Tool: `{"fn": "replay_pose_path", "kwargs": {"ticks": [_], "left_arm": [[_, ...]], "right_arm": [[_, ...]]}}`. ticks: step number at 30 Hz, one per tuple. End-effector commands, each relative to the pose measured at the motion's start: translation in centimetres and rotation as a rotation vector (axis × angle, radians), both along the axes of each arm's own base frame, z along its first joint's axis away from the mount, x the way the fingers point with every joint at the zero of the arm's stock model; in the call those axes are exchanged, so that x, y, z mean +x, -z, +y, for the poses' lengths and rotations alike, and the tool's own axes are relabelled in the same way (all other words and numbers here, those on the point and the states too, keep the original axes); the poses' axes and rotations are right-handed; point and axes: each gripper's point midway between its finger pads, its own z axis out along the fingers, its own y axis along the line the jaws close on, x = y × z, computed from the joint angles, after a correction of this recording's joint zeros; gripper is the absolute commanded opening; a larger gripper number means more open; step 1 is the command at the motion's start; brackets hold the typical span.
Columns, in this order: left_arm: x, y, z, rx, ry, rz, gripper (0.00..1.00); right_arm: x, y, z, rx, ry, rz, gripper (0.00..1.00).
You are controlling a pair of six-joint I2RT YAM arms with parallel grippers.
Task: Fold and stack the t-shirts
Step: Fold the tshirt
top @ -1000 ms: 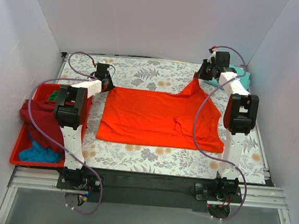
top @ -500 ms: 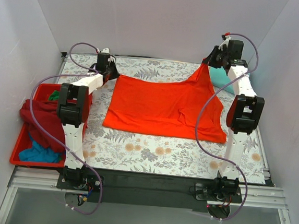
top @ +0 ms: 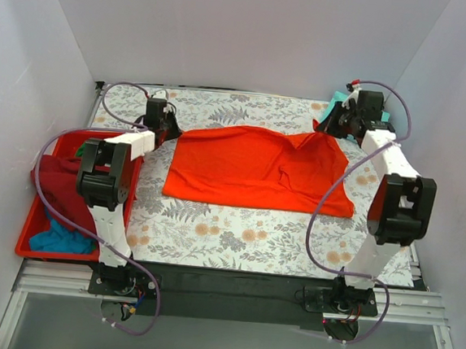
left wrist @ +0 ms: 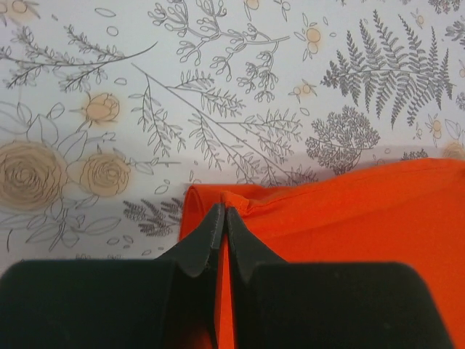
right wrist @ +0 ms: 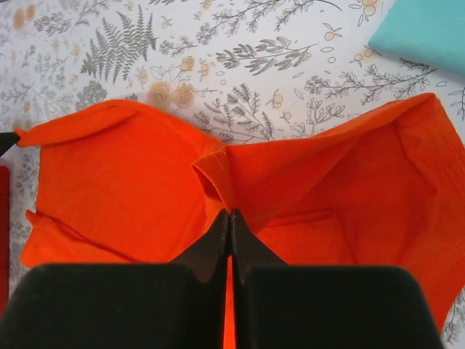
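Observation:
The orange-red t-shirt (top: 258, 168) lies spread across the middle of the flowered table, its far edge raised. My left gripper (top: 174, 127) is shut on its far left corner (left wrist: 232, 200), low over the table. My right gripper (top: 328, 131) is shut on its far right part (right wrist: 218, 171) and holds that cloth lifted. A folded mint-teal t-shirt (top: 336, 114) lies at the far right, behind the right wrist, and shows in the right wrist view (right wrist: 425, 33). Maroon (top: 57, 184), green (top: 83, 148) and blue (top: 60, 239) shirts sit in the tray.
The rigid red plastic tray (top: 23, 242) stands at the left edge of the table beside the left arm. White walls close in the table at the back and both sides. The flowered table surface (top: 235, 240) runs bare in front of the shirt.
Both grippers have risen with the shirt's far edge. The cloth that hung raised now hangs higher and the shirt sits further back on the table than a second ago.

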Motion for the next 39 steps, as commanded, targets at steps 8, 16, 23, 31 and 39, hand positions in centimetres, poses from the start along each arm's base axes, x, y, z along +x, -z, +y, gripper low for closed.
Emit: {"fn": "replay_pose_path", "kwargs": {"ticks": [8,16,23,31,39], "left_arm": [[-2.4,-4.0,2.6,0.07,-0.093,-0.081,0.0],[-4.7,-4.7,3.3,0.077,-0.116,-0.092,0.0],[-6.2,-4.2,2.9,0.054,-0.094,-0.079,0.0],[-9.0,-3.5,2.6,0.006,-0.101,-0.044,0.11],[-13.2,-4.8,2.9,-0.045,-0.137,-0.065,0.54]], "right_arm": [[-7.2,-2.8,-1.0,-0.056,0.048,-0.104,0.01],[-11.6,-1.2,-1.3,-0.071,0.074,-0.078,0.01],[-13.8,-0.3,-1.6,-0.072,0.087,-0.069,0.01],[-16.2,1.9,-2.1,-0.094,0.104,-0.041,0.01],[-18.2,5.1,-2.7,-0.118,0.125,-0.001,0.01]]}}
